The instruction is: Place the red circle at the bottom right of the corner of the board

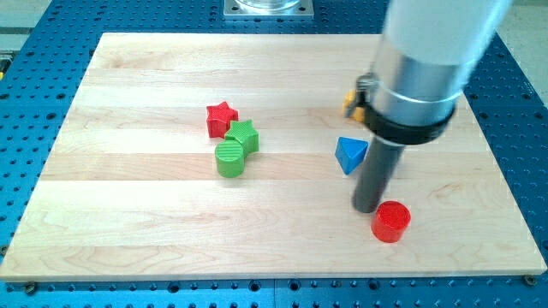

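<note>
The red circle lies on the wooden board, right of centre and toward the view's bottom. My tip rests on the board just to the left of the red circle, touching or almost touching its upper left side. The rod rises from there to the big grey arm body at the view's top right. A blue triangle lies just above and left of the tip.
A red star, a green star and a green circle cluster left of centre. A yellow block shows partly behind the arm body. The board's bottom right corner lies beyond the red circle.
</note>
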Robot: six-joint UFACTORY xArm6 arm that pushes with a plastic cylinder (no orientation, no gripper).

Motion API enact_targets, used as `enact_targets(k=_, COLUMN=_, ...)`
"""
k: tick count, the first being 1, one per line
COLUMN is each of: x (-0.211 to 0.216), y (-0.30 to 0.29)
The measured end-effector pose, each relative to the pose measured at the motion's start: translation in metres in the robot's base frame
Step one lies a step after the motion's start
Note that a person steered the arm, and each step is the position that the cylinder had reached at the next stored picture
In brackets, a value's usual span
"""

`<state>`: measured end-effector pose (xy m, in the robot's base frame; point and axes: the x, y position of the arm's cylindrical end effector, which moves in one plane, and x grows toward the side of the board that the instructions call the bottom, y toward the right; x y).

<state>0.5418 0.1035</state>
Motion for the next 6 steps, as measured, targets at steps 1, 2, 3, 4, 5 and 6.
enact_targets(k=1, x=0.013, y=0.039)
enact_targets(k=2, x=0.022, y=0.049)
enact_targets(k=3, x=0.055, y=-0.015)
enact_targets(k=4, x=0.069, y=-0.002)
enact_targets(k=5, x=0.074, y=0.058)
enact_targets(k=6, x=0.074, y=0.086)
